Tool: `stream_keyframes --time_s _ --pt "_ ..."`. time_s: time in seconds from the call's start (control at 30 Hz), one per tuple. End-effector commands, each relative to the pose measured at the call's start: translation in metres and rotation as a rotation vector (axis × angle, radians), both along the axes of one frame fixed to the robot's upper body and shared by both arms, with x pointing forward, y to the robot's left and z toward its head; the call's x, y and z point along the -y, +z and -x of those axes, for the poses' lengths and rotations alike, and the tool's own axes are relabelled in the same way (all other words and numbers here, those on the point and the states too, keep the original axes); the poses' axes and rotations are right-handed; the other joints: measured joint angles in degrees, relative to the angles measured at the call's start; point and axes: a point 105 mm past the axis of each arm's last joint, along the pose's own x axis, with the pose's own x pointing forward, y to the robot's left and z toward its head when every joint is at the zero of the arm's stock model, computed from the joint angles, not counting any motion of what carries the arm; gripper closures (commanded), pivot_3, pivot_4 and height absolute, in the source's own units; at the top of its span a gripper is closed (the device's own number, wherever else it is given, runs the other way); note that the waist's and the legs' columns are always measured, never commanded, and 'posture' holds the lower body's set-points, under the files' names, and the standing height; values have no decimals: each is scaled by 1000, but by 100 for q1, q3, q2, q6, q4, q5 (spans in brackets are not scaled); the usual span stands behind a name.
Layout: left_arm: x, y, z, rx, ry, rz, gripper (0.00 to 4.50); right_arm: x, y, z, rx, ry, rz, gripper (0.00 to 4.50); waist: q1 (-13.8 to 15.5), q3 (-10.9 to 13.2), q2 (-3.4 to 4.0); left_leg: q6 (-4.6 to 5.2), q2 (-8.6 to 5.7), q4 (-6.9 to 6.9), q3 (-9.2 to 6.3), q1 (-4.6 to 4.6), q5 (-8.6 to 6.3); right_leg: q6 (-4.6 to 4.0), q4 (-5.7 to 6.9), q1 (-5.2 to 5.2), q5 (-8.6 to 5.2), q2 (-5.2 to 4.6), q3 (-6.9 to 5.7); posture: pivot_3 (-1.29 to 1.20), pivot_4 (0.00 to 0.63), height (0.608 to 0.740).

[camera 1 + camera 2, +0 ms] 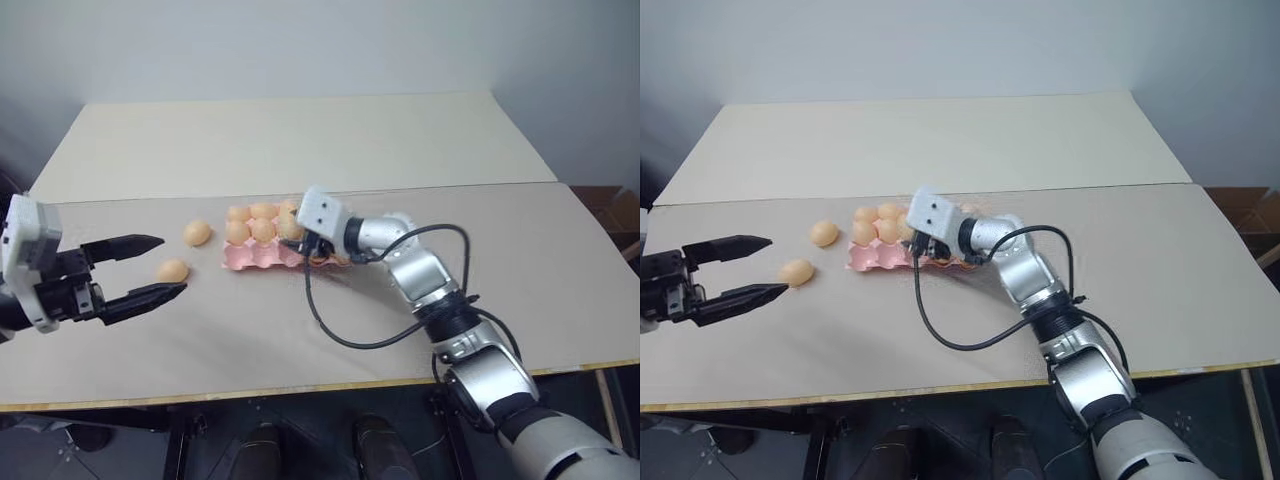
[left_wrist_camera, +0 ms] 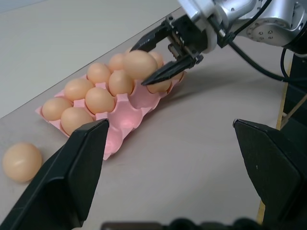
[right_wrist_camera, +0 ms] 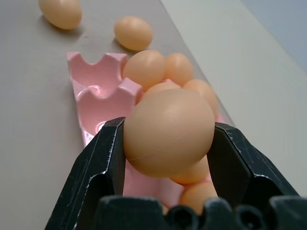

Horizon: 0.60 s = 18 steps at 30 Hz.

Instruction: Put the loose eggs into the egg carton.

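**Egg Held Over the Pink Tray**

Black fingers of the left hand (image 1: pixel 150 268) stood spread wide and empty at the left edge of the worktop (image 1: pixel 300 150), level and pointing across toward the eggs. Just off its fingertips lay one loose egg (image 1: pixel 172 270), resting on the bare surface; a second loose egg (image 1: pixel 198 233) sat a little farther back, near the short left end of the egg carton (image 1: pixel 262 255). To the right of those two, the pink carton lay flat at the middle of the worktop (its back cups already filled with eggs, its near-left cups bare in the right wrist view). Above the carton's right portion hung the right hand (image 2: pixel 160 57), its two fingers clamped on either side of a held egg (image 3: pixel 169 132), which rode clear of the cups beneath it. From that hand a black cable (image 1: pixel 340 330) looped down over the worktop and back up to the silver forearm.
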Motion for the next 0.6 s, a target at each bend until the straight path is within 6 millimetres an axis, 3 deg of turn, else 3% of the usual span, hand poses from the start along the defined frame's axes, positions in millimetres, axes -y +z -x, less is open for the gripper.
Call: stream_keyframes --time_s 0.03,0.2,0.4,0.6 --pt "1 10 6 51 2 -11 0 -1 6 -1 28 -20 1 1462 12 0 0 0 0 0 0 -1 0 0 0 -1 0 0 0 0 150 740" --pt "0 9 7 50 10 -11 0 -1 2 1 19 -19 18 26 16 0 0 -2 -1 0 0 -2 -1 0 -2 -1 0 -1 0 0 150 740" --pt "0 10 4 54 15 -13 0 16 30 6 45 -41 -91 26 17 0 0 -2 0 0 0 -3 -1 0 -2 -3 0 0 0 0 150 740" --pt "-15 7 0 54 96 11 0 86 63 26 51 -46 -168 26 90 0 -1 -2 -4 0 0 -9 -2 1 -9 -2 0 -6 -3 0 150 740"
